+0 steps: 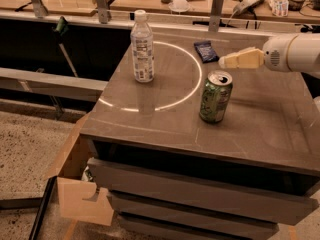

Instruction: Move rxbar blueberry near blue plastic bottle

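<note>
Closest to us, an open cardboard box (80, 199) sits on the floor beside the left side of the drawers below the worktop (260, 129). Moving up onto the surface, we meet the green soda can (215, 96) first, standing upright near the middle with its tab end open. It is a bystander, and it stands clear of the path between the two task items. Further back and to the left stands the blue plastic bottle (142, 46), upright, white cap on, inside the bright ring of light (197, 79). To the right, the gripper (224, 61) hangs above the worktop, reaching in from the right edge and pointing left, just beyond the can. Whether it is released or clenched, we cannot tell from here. It carries nothing we can see. Just beyond its tip lies the rxbar blueberry (205, 51), flat on the worktop near the far edge and well apart from the bottle. We read this as the approach: the arm lines up on the bar before any pickup.
</note>
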{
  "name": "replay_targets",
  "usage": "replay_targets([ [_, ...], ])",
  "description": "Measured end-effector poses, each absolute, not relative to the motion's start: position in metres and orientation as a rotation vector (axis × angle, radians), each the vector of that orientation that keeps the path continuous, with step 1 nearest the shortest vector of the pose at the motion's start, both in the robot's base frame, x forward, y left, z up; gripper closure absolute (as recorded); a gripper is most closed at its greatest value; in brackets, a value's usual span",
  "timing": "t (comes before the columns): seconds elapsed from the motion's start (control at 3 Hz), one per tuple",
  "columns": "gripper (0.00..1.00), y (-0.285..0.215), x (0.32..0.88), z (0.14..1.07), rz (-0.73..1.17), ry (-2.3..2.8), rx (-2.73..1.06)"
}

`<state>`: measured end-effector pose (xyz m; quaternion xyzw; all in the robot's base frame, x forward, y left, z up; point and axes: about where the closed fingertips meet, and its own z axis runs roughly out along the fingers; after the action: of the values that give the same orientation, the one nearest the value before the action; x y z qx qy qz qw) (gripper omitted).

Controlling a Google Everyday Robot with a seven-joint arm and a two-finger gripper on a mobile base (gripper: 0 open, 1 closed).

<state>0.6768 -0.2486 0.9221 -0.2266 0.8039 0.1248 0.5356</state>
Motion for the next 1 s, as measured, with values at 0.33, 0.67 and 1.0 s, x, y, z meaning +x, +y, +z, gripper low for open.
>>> replay_targets([
  [0.33, 0.0, -0.226, 0.69, 0.902, 0.263, 1.886, -0.562],
  [0.67, 0.0, -0.214, 0.707, 0.887, 0.235, 1.861, -0.545],
  [1.0, 0.0, -0.207, 0.729, 0.88, 0.27, 1.838, -0.456],
])
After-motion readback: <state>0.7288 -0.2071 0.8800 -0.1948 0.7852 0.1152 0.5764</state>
